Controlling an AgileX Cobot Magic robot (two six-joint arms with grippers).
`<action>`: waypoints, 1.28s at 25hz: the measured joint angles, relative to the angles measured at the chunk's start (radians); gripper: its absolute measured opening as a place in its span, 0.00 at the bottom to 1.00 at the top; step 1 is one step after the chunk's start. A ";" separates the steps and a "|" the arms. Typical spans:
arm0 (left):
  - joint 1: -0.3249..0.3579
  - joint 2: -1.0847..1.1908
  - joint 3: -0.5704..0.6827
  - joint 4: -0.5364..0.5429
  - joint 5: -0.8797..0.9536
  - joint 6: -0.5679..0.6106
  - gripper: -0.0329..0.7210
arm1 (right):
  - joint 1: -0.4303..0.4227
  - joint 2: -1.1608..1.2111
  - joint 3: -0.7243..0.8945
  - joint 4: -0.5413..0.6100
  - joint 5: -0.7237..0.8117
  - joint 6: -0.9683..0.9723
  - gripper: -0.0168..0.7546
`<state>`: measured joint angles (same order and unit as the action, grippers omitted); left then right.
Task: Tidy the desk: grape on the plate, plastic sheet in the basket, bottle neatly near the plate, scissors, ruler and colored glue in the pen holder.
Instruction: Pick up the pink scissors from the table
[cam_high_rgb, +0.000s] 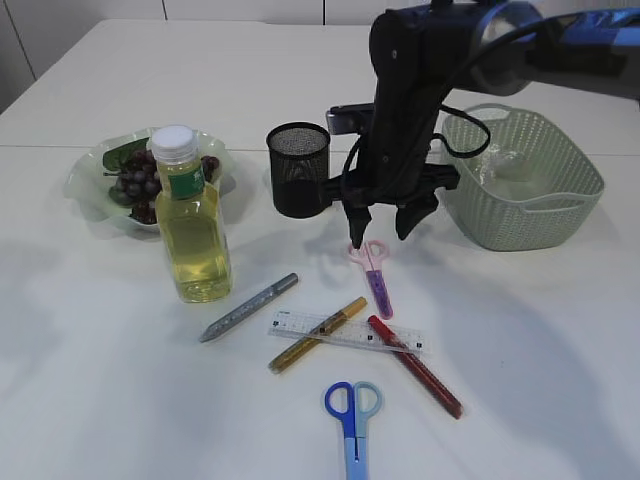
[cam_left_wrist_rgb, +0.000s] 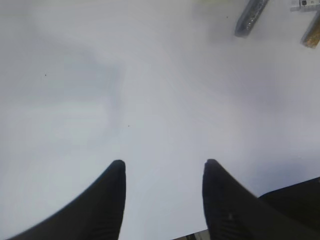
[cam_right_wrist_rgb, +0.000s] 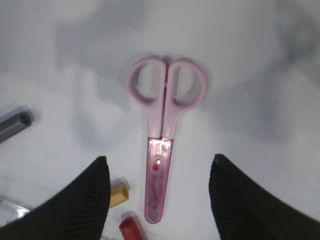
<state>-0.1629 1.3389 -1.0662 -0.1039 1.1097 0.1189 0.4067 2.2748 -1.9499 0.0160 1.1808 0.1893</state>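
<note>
Grapes lie on the green glass plate (cam_high_rgb: 85, 180), while the right gripper (cam_high_rgb: 382, 222), jaws wide and empty, hovers over small pink plastic scissors (cam_high_rgb: 375, 272) beside the still-empty black mesh pen holder (cam_high_rgb: 298, 170).

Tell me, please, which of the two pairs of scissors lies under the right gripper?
The pink scissors, lying between the open fingers of the right gripper; the blue scissors lie apart at the table's near edge.

pink scissors (cam_right_wrist_rgb: 161, 125) | blue scissors (cam_high_rgb: 353, 415) | green basket (cam_high_rgb: 560, 215) | black mesh pen holder (cam_high_rgb: 299, 170)
</note>
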 joint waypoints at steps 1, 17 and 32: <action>0.000 0.007 0.000 0.004 -0.003 -0.005 0.53 | 0.000 0.012 -0.002 0.002 0.000 0.001 0.66; 0.000 0.018 0.000 -0.023 -0.030 -0.008 0.52 | 0.000 0.104 -0.009 0.010 -0.013 0.029 0.66; 0.000 0.018 0.000 -0.024 -0.044 -0.008 0.52 | 0.000 0.121 -0.009 0.010 -0.047 0.059 0.66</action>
<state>-0.1629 1.3568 -1.0662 -0.1279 1.0658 0.1108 0.4067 2.3957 -1.9585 0.0256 1.1337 0.2488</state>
